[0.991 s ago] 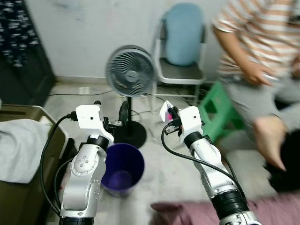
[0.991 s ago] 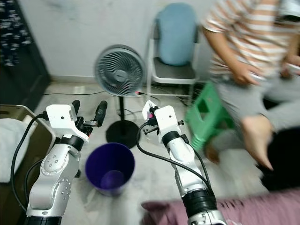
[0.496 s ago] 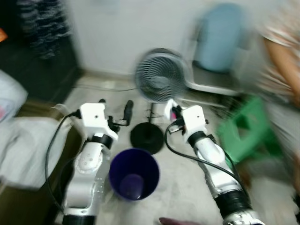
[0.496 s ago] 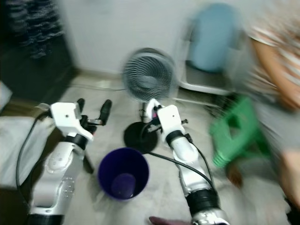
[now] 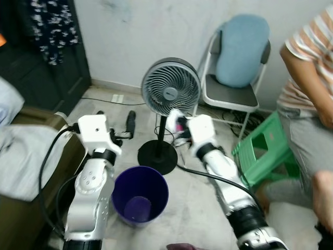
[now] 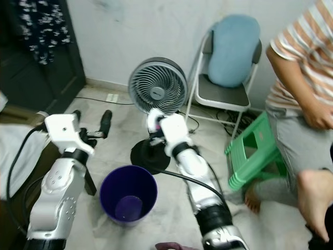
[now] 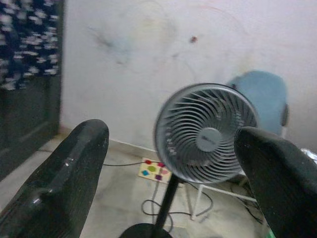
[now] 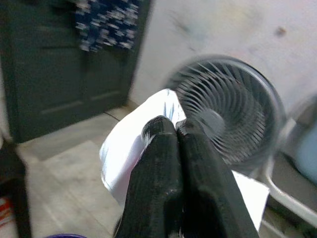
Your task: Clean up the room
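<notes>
My right gripper point(image 5: 179, 126) is shut on a crumpled white wrapper point(image 8: 126, 148) with a pink mark, held in front of the fan's pole, above and to the right of the bin. A purple bin point(image 5: 140, 200) stands on the floor between my arms, with nothing lying at its bottom. Up to the left of the bin, my left gripper point(image 5: 115, 121) is raised, its fingers point(image 7: 59, 183) wide open and holding nothing.
A grey standing fan point(image 5: 170, 88) is just behind the bin. A folding chair point(image 5: 231, 94) with a blue cushion, a green stool point(image 5: 265, 151) and a seated person point(image 5: 307, 99) are to the right. A couch with grey cloth point(image 5: 21, 156) is on the left.
The head camera has swung and the picture has sharpened. My right gripper, still shut on the wrapper, has drifted slightly left toward the bin. The left gripper stays open.
</notes>
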Motion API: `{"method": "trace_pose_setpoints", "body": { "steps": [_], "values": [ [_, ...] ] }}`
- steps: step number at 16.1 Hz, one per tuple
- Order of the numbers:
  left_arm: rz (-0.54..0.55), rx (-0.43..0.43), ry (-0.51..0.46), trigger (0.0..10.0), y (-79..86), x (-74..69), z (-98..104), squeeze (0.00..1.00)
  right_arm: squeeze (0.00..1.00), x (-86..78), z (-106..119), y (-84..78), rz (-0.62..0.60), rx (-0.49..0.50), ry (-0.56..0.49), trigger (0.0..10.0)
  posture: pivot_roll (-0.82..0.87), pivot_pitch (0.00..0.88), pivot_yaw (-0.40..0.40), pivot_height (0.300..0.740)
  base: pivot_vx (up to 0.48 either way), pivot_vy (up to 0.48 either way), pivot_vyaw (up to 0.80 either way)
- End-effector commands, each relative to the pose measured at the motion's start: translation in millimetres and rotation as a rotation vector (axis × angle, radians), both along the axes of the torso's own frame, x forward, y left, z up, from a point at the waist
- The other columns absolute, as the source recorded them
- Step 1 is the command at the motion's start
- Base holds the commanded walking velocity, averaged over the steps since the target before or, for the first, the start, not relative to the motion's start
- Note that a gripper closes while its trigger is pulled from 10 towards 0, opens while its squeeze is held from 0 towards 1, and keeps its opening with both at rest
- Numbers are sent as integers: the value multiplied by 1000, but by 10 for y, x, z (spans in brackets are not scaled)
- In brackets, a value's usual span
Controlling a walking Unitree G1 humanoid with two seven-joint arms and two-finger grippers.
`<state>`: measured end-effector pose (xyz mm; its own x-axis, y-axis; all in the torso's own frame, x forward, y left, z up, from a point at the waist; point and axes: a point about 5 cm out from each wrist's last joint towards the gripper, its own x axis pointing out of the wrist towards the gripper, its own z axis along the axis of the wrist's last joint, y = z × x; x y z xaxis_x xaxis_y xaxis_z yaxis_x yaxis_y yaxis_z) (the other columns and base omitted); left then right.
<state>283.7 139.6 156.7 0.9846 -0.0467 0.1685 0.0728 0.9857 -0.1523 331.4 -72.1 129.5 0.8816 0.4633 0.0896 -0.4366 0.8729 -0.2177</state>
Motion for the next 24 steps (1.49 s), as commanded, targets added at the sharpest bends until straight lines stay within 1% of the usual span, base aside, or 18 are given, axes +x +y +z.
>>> {"method": "trace_pose_setpoints", "body": {
  "steps": [1,3,5,6,8,9,12,13,14,17,19,22,24],
  "values": [
    [18,3,-16,10000,17,-21,27,0,0,21,8,-21,6,-6,-2,10000,63,51,-166,740,0,0,0],
    [62,-5,-21,10000,55,-73,18,0,0,26,14,64,59,-22,-4,10000,86,47,-204,740,0,0,0],
    [70,-6,-19,10000,64,-86,6,0,0,39,32,87,65,-19,-5,10000,87,46,-208,740,0,0,0],
    [71,-7,-17,10000,64,-90,1,0,0,51,50,93,63,-17,-10,10000,87,46,-208,740,0,0,0],
    [54,-6,-17,10000,43,-61,7,0,0,66,56,61,42,-13,-19,10000,60,43,-171,740,0,0,0],
    [27,-6,-18,10000,4,-6,21,0,0,66,51,-7,13,-13,-27,10000,42,37,-146,740,0,0,0],
    [-42,-3,-19,10000,-92,101,47,0,0,87,65,-141,-59,-4,-43,10000,-14,27,-69,740,0,0,0],
    [-90,0,-19,10000,-174,157,63,0,0,76,56,-226,-104,1,-50,10000,-39,25,-29,740,0,0,0],
    [-142,3,-18,10000,-271,207,85,0,0,51,40,-319,-149,6,-55,10000,-55,26,-4,740,0,0,0],
    [-237,15,-12,10000,-411,267,97,0,0,-34,-21,-450,-237,24,-57,10000,-97,29,67,740,0,0,0],
    [-252,21,-6,10000,-424,316,89,0,0,-61,-43,-473,-262,27,-55,10000,-122,20,72,740,0,0,0],
    [-262,5,-4,10000,-475,378,58,0,0,-10,71,-532,-262,-3,-90,10000,-160,24,64,740,0,0,0],
    [-270,-13,-7,10000,-542,357,57,0,0,-5,94,-573,-262,-16,-104,10000,-149,27,61,740,0,0,344]
  ]
}}
